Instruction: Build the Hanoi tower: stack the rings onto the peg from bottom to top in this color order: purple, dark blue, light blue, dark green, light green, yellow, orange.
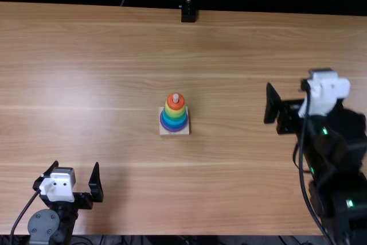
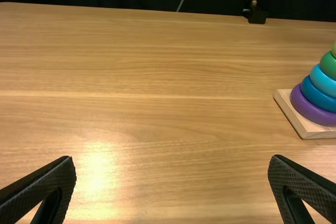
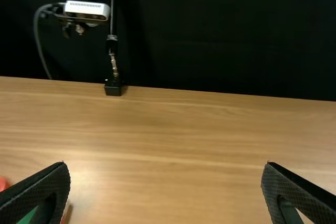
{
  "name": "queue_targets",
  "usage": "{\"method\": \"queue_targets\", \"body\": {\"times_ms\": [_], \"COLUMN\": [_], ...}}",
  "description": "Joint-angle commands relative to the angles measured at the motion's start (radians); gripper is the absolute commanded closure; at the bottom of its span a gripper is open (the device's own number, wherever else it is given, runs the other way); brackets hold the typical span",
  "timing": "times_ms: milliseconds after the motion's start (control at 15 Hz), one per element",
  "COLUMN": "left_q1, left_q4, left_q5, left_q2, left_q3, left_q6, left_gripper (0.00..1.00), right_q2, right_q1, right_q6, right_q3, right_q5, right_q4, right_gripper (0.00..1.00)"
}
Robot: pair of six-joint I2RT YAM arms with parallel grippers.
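Ring tower [image 1: 174, 117] sits mid-table, slightly near side, upright on a sq. light wood base [image 2: 310, 128]. Bottom to top: purple ring [image 2: 310, 108], dk blue ring [image 2: 316, 97], lt blue ring [image 2: 321, 81], dk green ring [image 2: 329, 65], lt green ring [image 2: 334, 51], yellow ring [image 1: 167, 111], orange ring [image 1: 171, 105]; pale peg [image 1: 176, 98] tip pokes out above.

Table [image 1: 241, 170] = lt brown wood, grain & paler streaks running L–R. Soft glare [image 2: 97, 169] on the L part, faint shadow [image 1: 112, 205] just R of the L gripper [image 1: 77, 166].

L gripper at near L, jaws spread wide. R gripper [image 1: 295, 78] well over at R, w/ jaws also spread; R arm [image 1: 338, 159] has small green lights [image 1: 325, 131] & a black cable [image 1: 302, 170] along it.

Room: black backdrop [image 3: 236, 30] behind far edge. At that edge, approx. mid, a black block [image 3: 113, 87] w/ thin metal rod [image 3: 114, 66] above it; white camera [image 3: 86, 9] mounted up there, grey lead [image 3: 39, 45] curving down to its L. Past near edge: dark strip w/ loose wires [image 1: 123, 240]. Red bit [image 3: 3, 183] in R wrist view, mostly cut off, can't tell what.
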Motion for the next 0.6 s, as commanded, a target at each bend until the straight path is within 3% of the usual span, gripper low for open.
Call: {"method": "queue_targets", "body": {"times_ms": [0,333,467,533], "left_q1": [0.005,0.005,0.005,0.005], "left_q4": [-0.078,-0.078,-0.078,-0.078], "left_q5": [0.013,0.013,0.013,0.013], "left_q2": [-0.012,-0.012,-0.012,-0.012], "left_q3": [-0.105,-0.105,-0.105,-0.105], "left_q6": [0.015,0.015,0.015,0.015], "left_gripper": [0.0,0.0,0.0,0.0], "right_q2": [-0.124,-0.553,-0.71,-0.785], "right_q1": [-0.047,-0.104,-0.119,-0.127], "right_q6": [0.001,-0.002,-0.004,-0.025], "right_q3": [-0.113,-0.456,-0.55,-0.591], "right_q5": [-0.098,-0.098,-0.103,-0.118], "right_q4": [0.005,0.029,0.027,0.025], "right_gripper": [0.0,0.0,0.0,0.0]}}
